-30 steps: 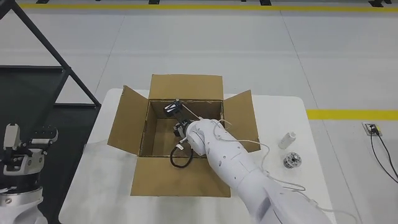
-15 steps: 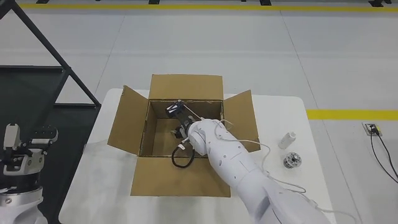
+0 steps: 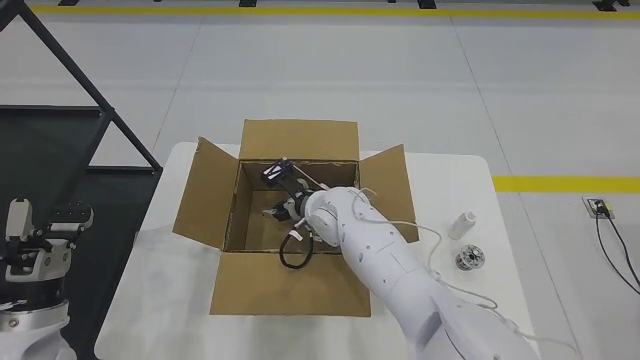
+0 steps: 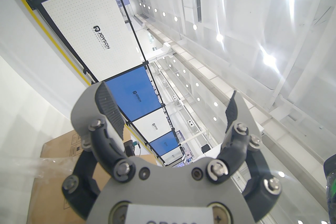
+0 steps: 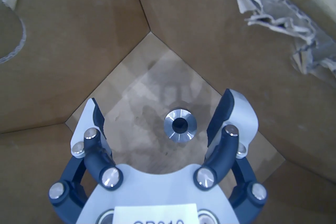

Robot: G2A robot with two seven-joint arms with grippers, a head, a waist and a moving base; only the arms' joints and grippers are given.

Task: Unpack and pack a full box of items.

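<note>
- Top view: right arm (image 3: 385, 265) reached from the near right side down into the open cardboard box (image 3: 205, 195), wrist over the box's middle.
- Box sat on the white table (image 3: 455, 175), all four flaps folded out.
- White bottle (image 3: 460, 225) and round metal part (image 3: 469, 257) stood on the table right of the box, apart from it and near each other.
- Since a second ago the right arm had shifted slightly up and to the right; bottle and round part had not moved.
- Left wrist view: left hand (image 4: 168, 92) pointed upward, fingers spread wide, nothing between them.
- Behind it: blue and white wall panels (image 4: 86, 33) and ceiling lights (image 4: 267, 59).
- Right wrist view: right hand (image 5: 161, 97) pointed down inside the box, fingers spread and holding nothing.
- Metal sleeve (image 5: 180, 125) stood upright on the box floor near a corner, in line between the two fingers, touching neither.
- Torn corrugated edge (image 5: 275, 15) ran along one box wall.
</note>
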